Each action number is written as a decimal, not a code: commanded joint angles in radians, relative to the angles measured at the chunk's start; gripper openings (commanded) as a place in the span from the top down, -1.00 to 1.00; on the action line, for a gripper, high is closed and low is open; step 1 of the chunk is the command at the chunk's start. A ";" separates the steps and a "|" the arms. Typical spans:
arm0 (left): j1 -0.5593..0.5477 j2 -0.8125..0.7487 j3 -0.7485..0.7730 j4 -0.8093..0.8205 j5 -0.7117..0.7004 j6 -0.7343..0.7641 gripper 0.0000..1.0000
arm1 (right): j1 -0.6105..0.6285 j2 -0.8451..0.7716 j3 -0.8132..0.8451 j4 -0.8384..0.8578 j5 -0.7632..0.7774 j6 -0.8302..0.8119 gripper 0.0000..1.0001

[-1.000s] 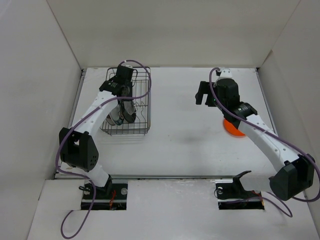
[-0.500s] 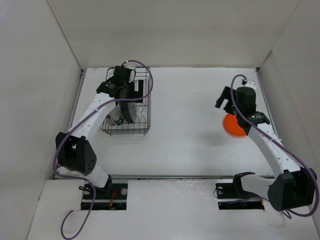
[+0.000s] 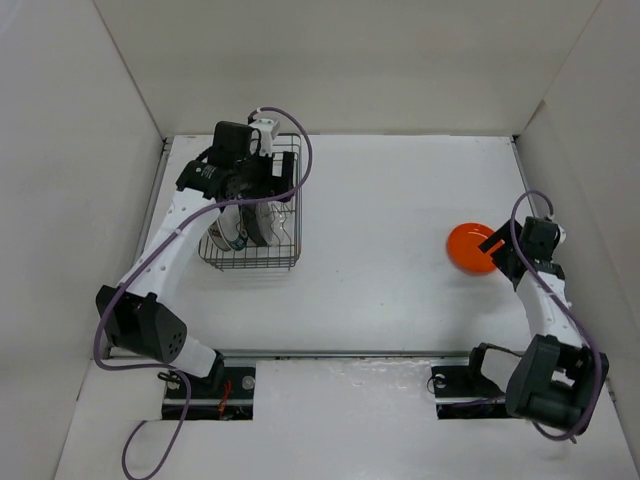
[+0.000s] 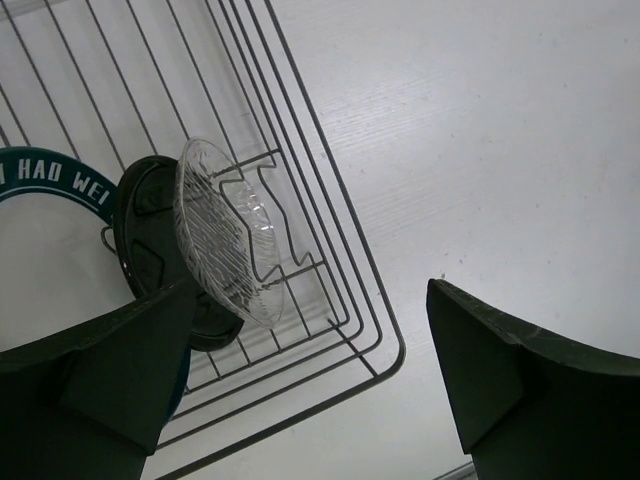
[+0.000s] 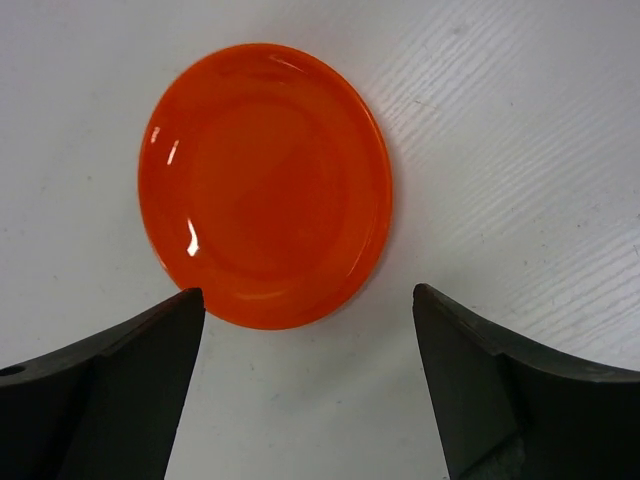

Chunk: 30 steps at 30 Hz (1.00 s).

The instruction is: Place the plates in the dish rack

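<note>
A white table (image 3: 380, 250) enclosed by plain white walls (image 3: 340, 60).

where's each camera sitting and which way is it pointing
Top external: high behind the robot, looking down; left arm, right arm, dish rack and orange plate show.
Left wrist: above the dish rack, looking down at the clear plate; left gripper fingers show.
Right wrist: looking down at the orange plate, shared with top; right gripper fingers show.

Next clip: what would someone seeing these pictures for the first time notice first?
The orange plate lying flat on the white table at the right stands out most, with the right tool open and aimed at it. At the left, the wire dish rack holds plates on edge, a clear plate among them, with the left tool open above.
</note>
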 commanded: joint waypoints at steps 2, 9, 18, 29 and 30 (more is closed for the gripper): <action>-0.002 -0.008 0.052 -0.030 0.086 0.057 -1.00 | -0.041 0.149 0.062 0.066 -0.067 -0.027 -0.76; -0.002 0.001 0.084 -0.030 0.118 0.075 -1.00 | -0.041 0.340 0.143 0.076 -0.097 -0.061 -0.50; -0.002 0.041 0.173 -0.058 0.118 0.075 -1.00 | -0.050 0.492 0.243 -0.006 -0.085 -0.090 0.09; -0.002 0.071 0.182 -0.058 0.127 0.066 -1.00 | -0.050 0.578 0.327 -0.078 -0.074 -0.122 0.78; -0.002 0.071 0.193 -0.067 0.127 0.066 -1.00 | -0.050 0.589 0.336 -0.087 -0.074 -0.122 0.97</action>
